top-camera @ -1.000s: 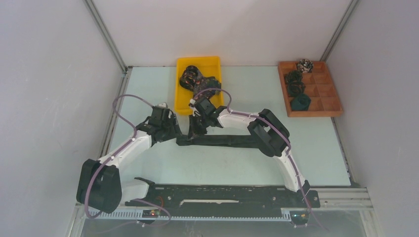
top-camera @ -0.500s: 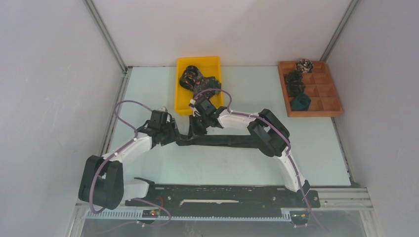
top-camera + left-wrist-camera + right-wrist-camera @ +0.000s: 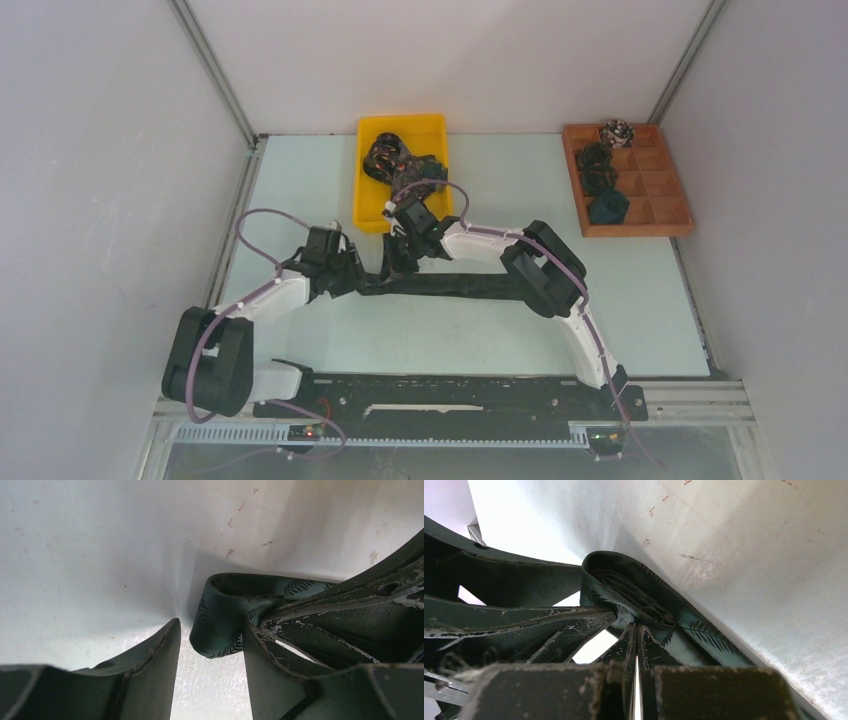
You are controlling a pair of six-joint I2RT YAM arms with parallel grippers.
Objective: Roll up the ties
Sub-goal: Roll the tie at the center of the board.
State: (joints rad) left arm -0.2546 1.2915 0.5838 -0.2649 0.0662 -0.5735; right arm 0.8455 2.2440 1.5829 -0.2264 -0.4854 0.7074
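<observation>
The soft, light, floppy tie (image 3: 450, 285) lies long across the table (image 3: 300, 180), and I think its folded end is the best place to grab: my right gripper (image 3: 636, 627) is pinched on it there, my left gripper (image 3: 211, 630) half open and closing around it.

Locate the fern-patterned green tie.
Top view: the tie lies centre-frame, nearer than the yellow bin, its looped left end pinched by the right gripper beside the left gripper.
</observation>
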